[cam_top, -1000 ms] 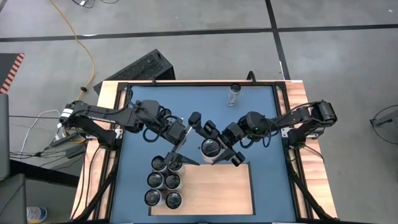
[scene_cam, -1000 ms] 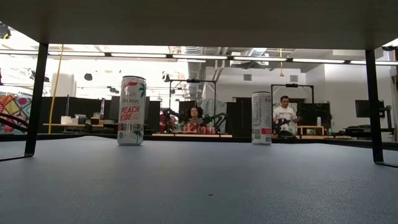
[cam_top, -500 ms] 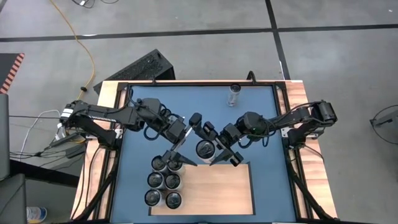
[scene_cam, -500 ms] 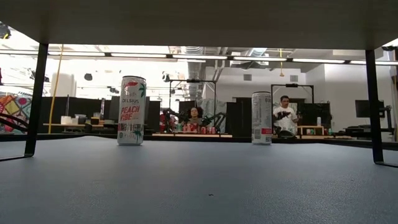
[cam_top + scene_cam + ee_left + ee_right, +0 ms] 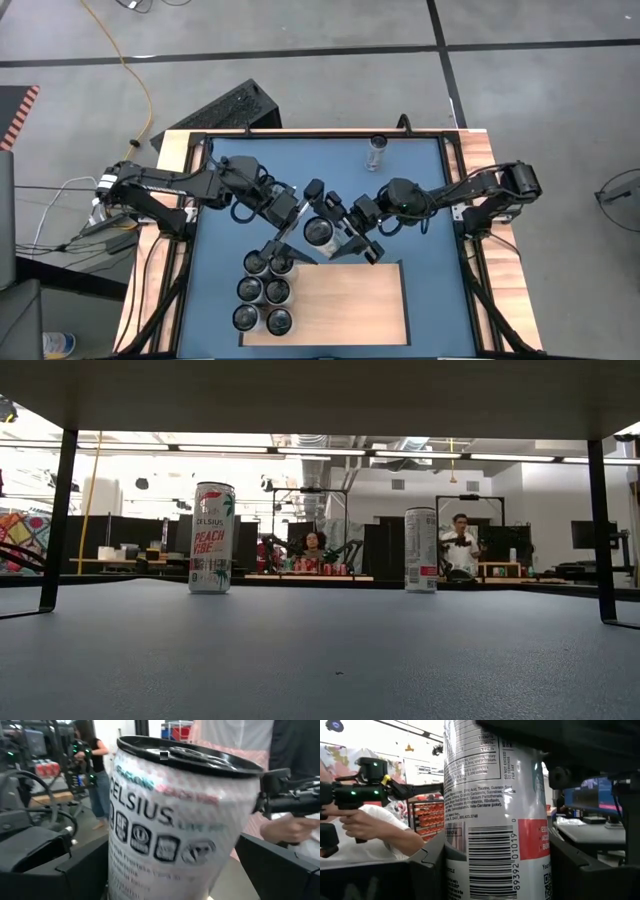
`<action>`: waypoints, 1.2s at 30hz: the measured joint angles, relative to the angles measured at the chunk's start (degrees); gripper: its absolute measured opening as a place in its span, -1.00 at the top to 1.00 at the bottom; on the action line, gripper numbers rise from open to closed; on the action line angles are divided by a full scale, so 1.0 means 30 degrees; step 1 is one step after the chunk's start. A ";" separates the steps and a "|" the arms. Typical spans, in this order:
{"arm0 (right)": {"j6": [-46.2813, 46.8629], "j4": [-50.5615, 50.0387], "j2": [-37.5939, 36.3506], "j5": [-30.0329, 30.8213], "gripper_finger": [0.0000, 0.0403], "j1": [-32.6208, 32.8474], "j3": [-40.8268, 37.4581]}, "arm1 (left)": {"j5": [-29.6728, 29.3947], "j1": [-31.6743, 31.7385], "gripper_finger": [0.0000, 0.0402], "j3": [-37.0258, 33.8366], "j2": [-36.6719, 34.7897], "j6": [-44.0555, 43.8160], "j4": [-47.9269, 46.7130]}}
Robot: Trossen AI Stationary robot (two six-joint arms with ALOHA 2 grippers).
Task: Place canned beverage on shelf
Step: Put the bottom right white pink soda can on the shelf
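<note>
A white Celsius can (image 5: 320, 232) hangs above the blue table, just beyond the far edge of the pale wooden shelf (image 5: 350, 305). My right gripper (image 5: 337, 232) is shut on it; its wrist view shows the can's barcode side (image 5: 495, 820). My left gripper (image 5: 305, 228) comes in from the table's left and is open. Its fingers stand on either side of the same can (image 5: 175, 830), and no touch shows. Several cans (image 5: 262, 290) stand on their bases at the shelf's left end. My right gripper pinches the can's side wall (image 5: 457, 870) between its two fingers (image 5: 427, 875), below the can's top. The fingers come roughly level from the table's right and lie across the can. The can is lifted clear of table and shelf, top up and a little tilted.
One can (image 5: 376, 152) stands on the blue table near the far edge. The low view, looking under the raised shelf, shows two cans (image 5: 212, 537) (image 5: 421, 550) and the shelf's thin legs (image 5: 58, 520). People stand in the room beyond the table.
My right gripper has tipped and swung the can a little toward the table's left, farther in between the open fingers of my left gripper. The can stays lifted with its top up. My left gripper has kept its place.
</note>
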 joint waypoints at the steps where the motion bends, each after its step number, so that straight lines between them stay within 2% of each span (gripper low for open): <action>1: -0.0013 -0.0110 0.0013 -0.0028 -0.12 -0.0019 0.0000 | 0.0163 0.0000 -0.93 0.0000 0.0019 -0.0026 -0.0052; 12: -0.0021 -0.0386 0.0013 -0.0130 -0.12 -0.0099 0.0022 | 0.0596 -0.0051 -0.88 0.0000 0.0027 0.0112 0.0115; 19: -0.0020 -0.0479 0.0013 -0.0153 -0.12 -0.0085 0.0029 | 0.0454 -0.0029 -0.55 0.0000 0.0048 0.0244 -0.0215; 26: 0.0399 -0.0341 0.0014 -0.0220 -0.13 -0.0070 0.0029 | -0.0502 -0.0051 -0.24 0.0000 0.0049 0.0362 -0.0286; 36: -0.0149 -0.2953 -0.0048 0.0242 -0.42 -0.0117 0.0080 | -0.1070 -0.0051 -0.27 -0.0029 -0.0238 -0.0459 -0.1664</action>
